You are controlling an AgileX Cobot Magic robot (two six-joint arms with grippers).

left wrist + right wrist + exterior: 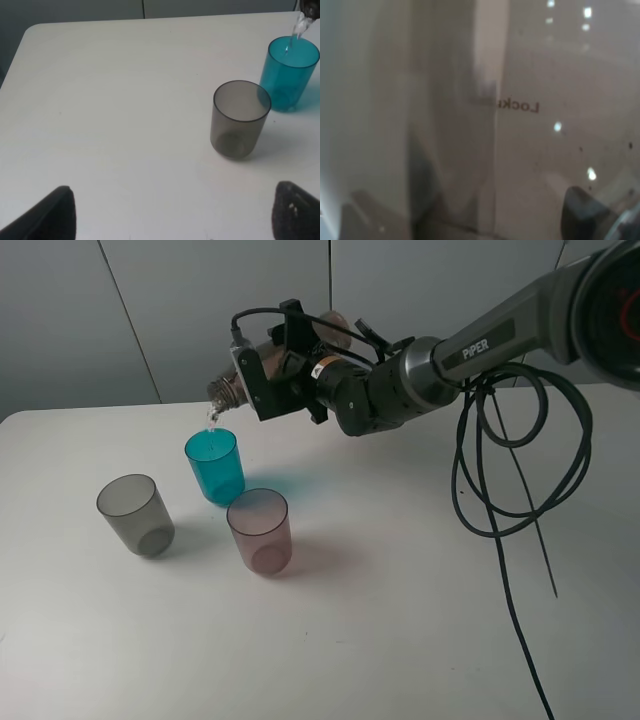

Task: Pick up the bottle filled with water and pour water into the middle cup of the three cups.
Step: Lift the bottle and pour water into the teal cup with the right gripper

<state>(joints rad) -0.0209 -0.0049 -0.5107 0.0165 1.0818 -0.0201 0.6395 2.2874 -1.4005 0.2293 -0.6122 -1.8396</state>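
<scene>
My right gripper (262, 375) is shut on the smoky brown-grey bottle (228, 391) and holds it tipped on its side, neck over the teal middle cup (215, 466). A thin stream of water (212, 418) falls from the neck into that cup. The stream (299, 27) and the teal cup (290, 75) also show in the left wrist view. The bottle's wall (520, 125) fills the right wrist view. The smoky grey cup (135, 515) stands to the left and the pinkish-mauve cup (260, 530) in front. My left gripper (175, 220) is open and empty, apart from the grey cup (240, 120).
The white table (420, 640) carries the three cups. Black cables (500, 470) hang from the right arm and trail over the table's right side. A grey wall (150, 310) stands behind the table's back edge.
</scene>
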